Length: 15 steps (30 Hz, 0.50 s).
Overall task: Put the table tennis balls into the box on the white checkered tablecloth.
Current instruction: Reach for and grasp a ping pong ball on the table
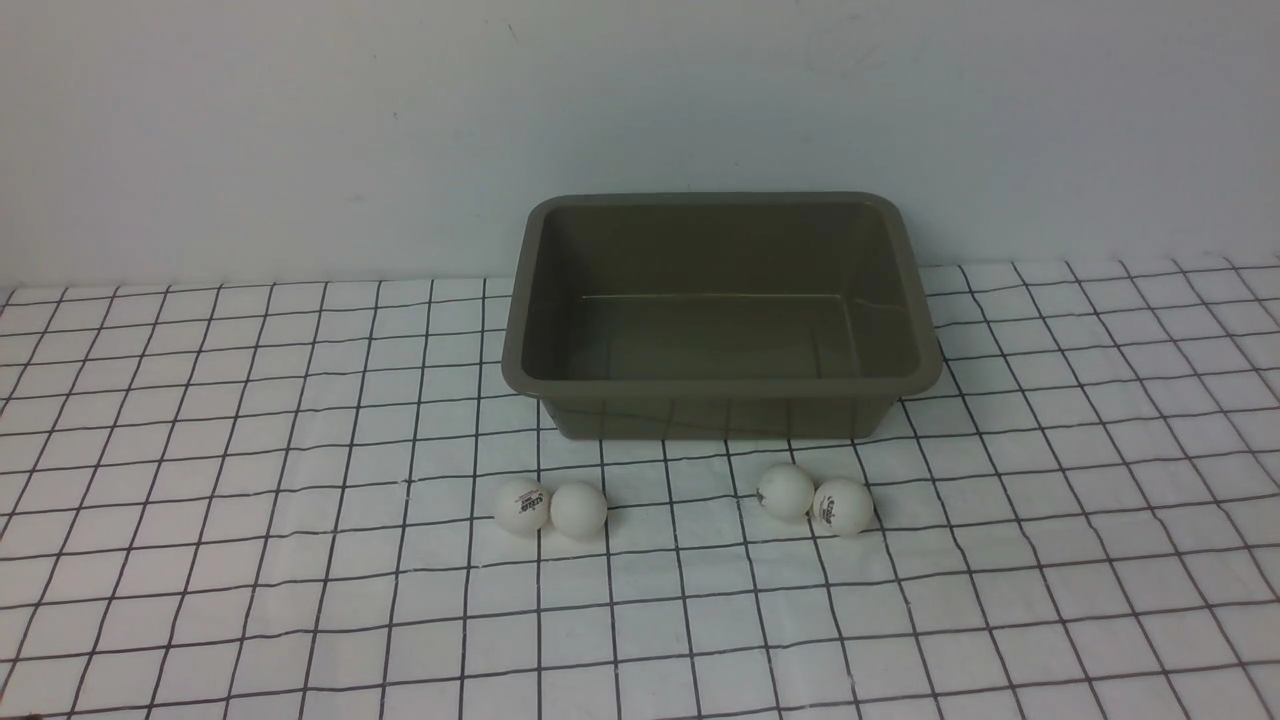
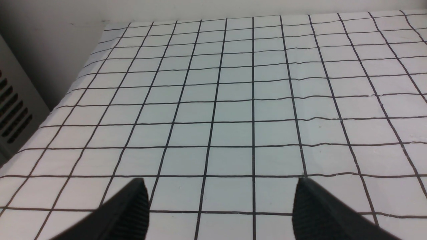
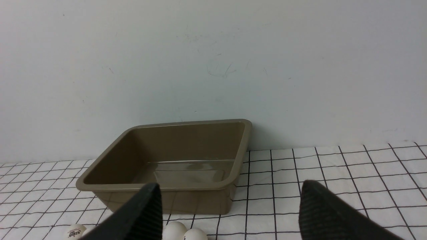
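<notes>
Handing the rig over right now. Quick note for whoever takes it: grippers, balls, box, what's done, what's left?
Left gripper: open, empty, tablecloth, wall and a grey vented object in its view.
Right gripper: open, empty, facing the box.
Balls: all four on the cloth on the robot's side of the box, in two touching pairs: left pair, right pair.
Done: nothing; the box is empty.
Left: all four balls go in.
</notes>
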### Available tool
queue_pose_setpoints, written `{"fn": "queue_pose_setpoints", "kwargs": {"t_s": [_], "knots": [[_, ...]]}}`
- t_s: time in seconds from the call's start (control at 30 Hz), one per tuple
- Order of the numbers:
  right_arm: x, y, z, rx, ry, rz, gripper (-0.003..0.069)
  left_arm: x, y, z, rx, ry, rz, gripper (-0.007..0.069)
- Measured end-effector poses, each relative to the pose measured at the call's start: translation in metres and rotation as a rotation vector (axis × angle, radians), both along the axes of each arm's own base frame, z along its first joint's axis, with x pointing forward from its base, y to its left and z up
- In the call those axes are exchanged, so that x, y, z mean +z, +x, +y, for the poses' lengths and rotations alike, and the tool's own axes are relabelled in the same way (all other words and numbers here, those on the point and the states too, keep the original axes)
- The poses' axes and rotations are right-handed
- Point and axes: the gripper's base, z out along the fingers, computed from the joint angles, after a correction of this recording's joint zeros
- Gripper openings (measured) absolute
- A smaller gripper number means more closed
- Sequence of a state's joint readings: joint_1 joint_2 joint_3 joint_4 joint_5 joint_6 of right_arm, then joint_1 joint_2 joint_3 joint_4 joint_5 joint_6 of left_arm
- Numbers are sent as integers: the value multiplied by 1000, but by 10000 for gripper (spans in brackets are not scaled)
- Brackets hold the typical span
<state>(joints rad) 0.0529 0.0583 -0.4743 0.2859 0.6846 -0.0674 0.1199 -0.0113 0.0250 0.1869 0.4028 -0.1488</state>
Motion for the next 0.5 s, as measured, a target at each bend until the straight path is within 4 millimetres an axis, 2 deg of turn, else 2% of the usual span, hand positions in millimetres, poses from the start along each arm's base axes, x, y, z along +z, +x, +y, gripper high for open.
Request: {"fn": "queue_pose_setpoints", "kwargs": {"t_s": [0.23,0.43,0.5], "knots": [[0,0,0,0,-1,0,495,5,2,-2,-8,-33,-78,521],[0,0,0,1,-2,0,495,24,6,-7,6,-438,-340,521],[0,0,0,2,-3,1,495,26,6,-7,11,-511,-379,521]]}}
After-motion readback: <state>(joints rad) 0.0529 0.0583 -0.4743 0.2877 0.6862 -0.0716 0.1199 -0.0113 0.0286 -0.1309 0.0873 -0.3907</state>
